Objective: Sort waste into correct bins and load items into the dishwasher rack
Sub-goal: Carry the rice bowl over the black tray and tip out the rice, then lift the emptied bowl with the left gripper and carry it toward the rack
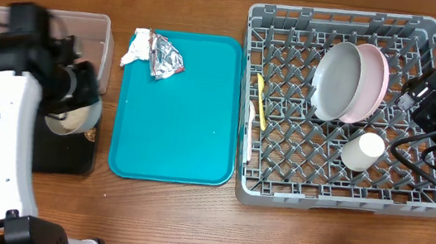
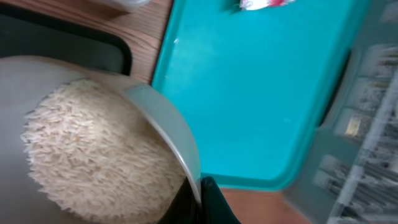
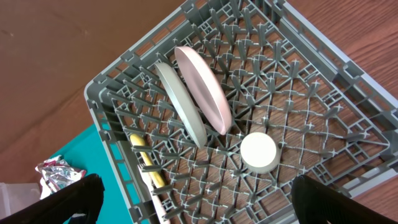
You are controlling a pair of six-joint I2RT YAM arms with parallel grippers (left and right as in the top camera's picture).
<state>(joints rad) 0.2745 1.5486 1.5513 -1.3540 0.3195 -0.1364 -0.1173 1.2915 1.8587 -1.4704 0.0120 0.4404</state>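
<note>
My left tool [image 2: 200,202] clamps the small grey bowl [image 2: 165,121] of loose white rice [image 2: 93,155] over the shallow black rectangular tray [image 1: 63,157]; next I must tip it out.

A wooden table [image 1: 165,215] carries four things: at the left a clear tub [image 1: 100,28] and, just nearer the front edge, a black tray [image 1: 63,157]; a teal tray [image 1: 176,125] mid-table; a grey dishwasher rack [image 1: 333,205] at the right.

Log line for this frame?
left tool: shut on small grey bowl holding loose white rice | right tool: open, over grey plastic dishwasher rack
</note>
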